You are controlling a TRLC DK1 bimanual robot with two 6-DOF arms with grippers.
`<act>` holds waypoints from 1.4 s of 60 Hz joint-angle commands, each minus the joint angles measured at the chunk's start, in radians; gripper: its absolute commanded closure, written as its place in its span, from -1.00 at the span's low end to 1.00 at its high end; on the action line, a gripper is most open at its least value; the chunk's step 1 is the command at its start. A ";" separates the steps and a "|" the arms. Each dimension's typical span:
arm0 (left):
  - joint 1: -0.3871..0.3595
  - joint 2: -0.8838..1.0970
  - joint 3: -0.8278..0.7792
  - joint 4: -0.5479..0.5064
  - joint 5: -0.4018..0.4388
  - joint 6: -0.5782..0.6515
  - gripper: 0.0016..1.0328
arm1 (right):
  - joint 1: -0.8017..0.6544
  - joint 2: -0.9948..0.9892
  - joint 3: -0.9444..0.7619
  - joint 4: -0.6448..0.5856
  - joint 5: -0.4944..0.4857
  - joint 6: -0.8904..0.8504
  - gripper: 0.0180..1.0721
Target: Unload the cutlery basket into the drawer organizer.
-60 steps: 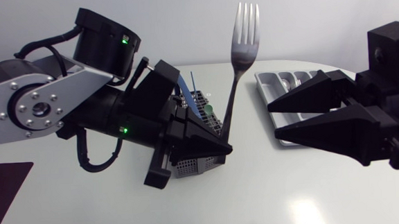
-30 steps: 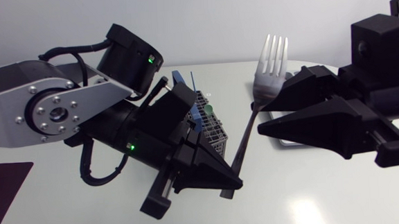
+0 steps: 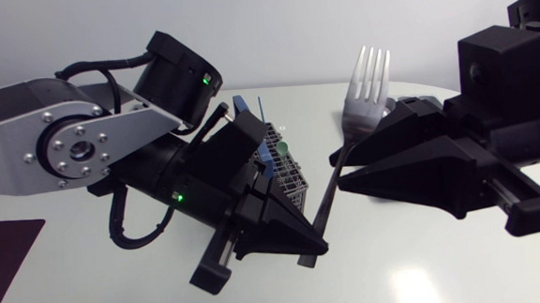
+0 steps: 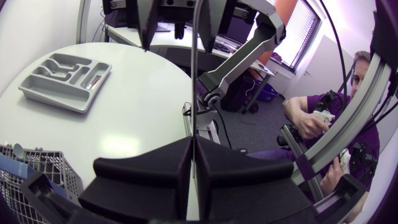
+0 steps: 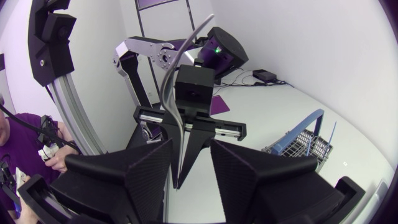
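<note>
Holds a fork [image 3: 327, 200] up over the tabletop [image 3: 399, 266], clamped at the handle's lower end by the left end effector [image 3: 315, 247], with both fingers pressed onto it from two sides. Shiny silver metal, four tines, a slim handle widening into the head. From the right wrist, shows edge-on as a gently curved strip. Stands steeply, long axis leaning toward the right arm, handle end down, tines up and highest. Brackets the upper handle, just under the head, with the right end effector [image 3: 337, 166]; fingers apart, a gap visible beside the fork in the right wrist view. Behind the left end effector, wire basket [image 3: 285, 174] on the tabletop, with a blue piece and a thin blue stick rising from it. Farther off, grey organizer [image 4: 65, 78] flat on the tabletop, well apart from the basket, a small item lying in one compartment.
</note>
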 commanded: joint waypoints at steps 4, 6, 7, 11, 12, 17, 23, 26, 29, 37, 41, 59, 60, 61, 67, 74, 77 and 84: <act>0.007 0.021 0.033 -0.008 0.026 0.027 0.94 | 0.013 0.007 -0.018 0.005 -0.009 0.024 0.48; 0.007 0.022 0.033 -0.008 0.026 0.027 0.94 | 0.016 0.008 -0.017 0.005 -0.007 0.026 0.52; 0.007 0.021 0.033 -0.008 0.026 0.027 0.94 | 0.017 0.008 -0.017 0.005 -0.007 0.026 0.54; 0.007 0.022 0.032 -0.008 0.026 0.027 0.94 | 0.025 0.010 -0.017 0.005 -0.003 0.032 0.54; 0.006 0.022 0.032 -0.008 0.026 0.027 0.94 | 0.026 0.011 -0.017 0.007 -0.001 0.034 0.54; 0.009 0.022 0.033 -0.008 0.026 0.027 0.94 | 0.030 0.011 -0.014 0.008 0.007 0.038 0.73; 0.010 0.022 0.033 -0.008 0.026 0.027 0.94 | 0.030 0.016 -0.008 0.007 0.020 0.044 0.89; 0.010 0.022 0.033 -0.008 0.026 0.027 0.94 | 0.031 0.018 -0.008 0.007 0.024 0.049 0.89; 0.012 0.024 0.035 -0.008 0.026 0.026 0.94 | 0.031 0.021 -0.008 0.007 0.028 0.052 0.89; 0.023 0.039 0.050 -0.005 0.026 0.013 0.78 | 0.028 0.025 -0.009 0.005 0.030 0.058 0.89; 0.041 0.044 0.058 -0.003 0.026 0.004 0.47 | 0.022 0.024 -0.009 0.001 0.031 0.060 0.89; 0.101 0.053 0.076 0.000 -0.010 -0.039 -0.41 | -0.056 0.024 -0.008 -0.019 0.054 0.047 0.89; 0.106 0.053 0.078 0.001 -0.020 -0.043 -0.43 | -0.066 0.024 -0.006 -0.026 0.057 0.041 0.89; 0.110 0.053 0.079 0.003 -0.029 -0.050 -0.46 | -0.072 0.024 -0.005 -0.030 0.062 0.037 0.89; 0.142 0.057 0.093 0.009 -0.075 -0.076 -0.53 | -0.133 0.042 0.017 -0.079 0.103 -0.012 0.89; 0.165 0.057 0.099 0.029 -0.164 -0.102 -0.53 | -0.240 0.085 0.054 -0.133 0.183 -0.086 0.89; 0.168 0.056 0.101 0.033 -0.208 -0.106 -0.53 | -0.270 0.102 0.066 -0.134 0.234 -0.101 0.89; 0.165 0.053 0.099 0.058 -0.326 -0.129 -0.53 | -0.337 0.165 0.098 -0.118 0.376 -0.115 0.89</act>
